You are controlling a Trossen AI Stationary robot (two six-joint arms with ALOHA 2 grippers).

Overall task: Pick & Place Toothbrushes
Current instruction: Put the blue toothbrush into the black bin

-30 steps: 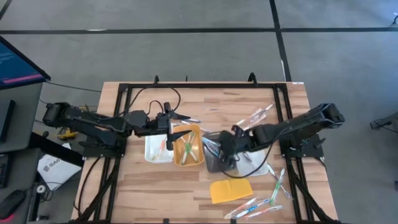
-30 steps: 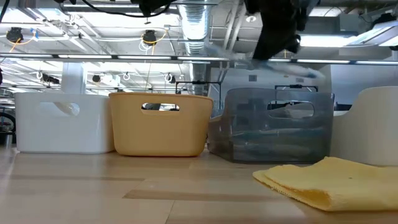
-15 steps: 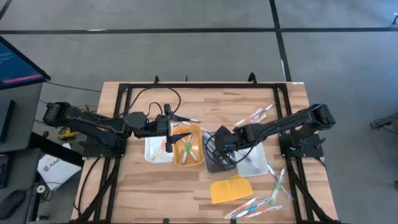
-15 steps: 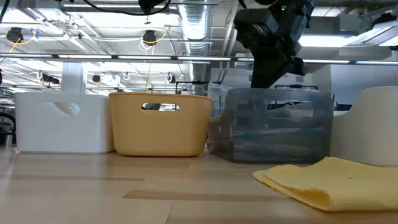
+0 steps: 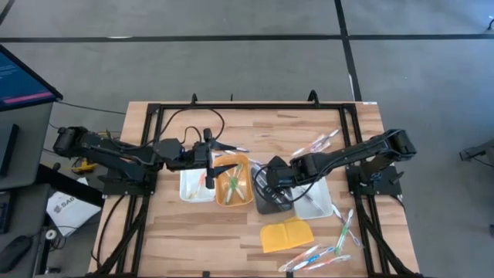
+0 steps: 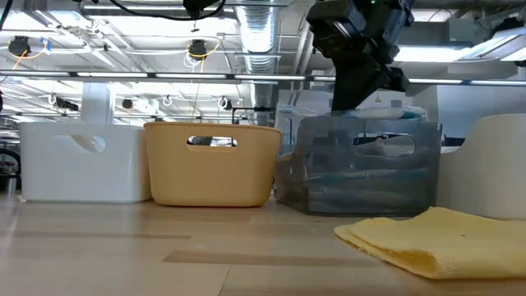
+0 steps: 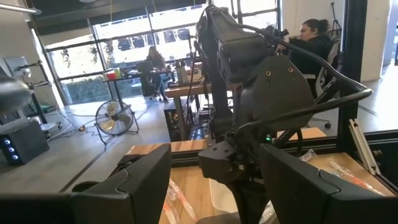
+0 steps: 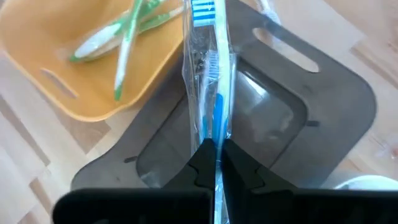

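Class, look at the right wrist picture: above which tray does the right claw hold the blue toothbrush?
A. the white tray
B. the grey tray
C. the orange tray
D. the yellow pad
B: the right claw, shut on the wrapped blue toothbrush, hangs over the grey tray, with the orange tray off to one side.

From above, the right gripper (image 5: 272, 171) hides much of the grey tray (image 5: 266, 202), and the wrapped blue toothbrush (image 8: 210, 74) it pinches is too small to make out there. The loose toothbrushes (image 5: 320, 253) at the table's five o'clock blur together. The low view cuts off the white tub (image 6: 493, 164) at three o'clock.
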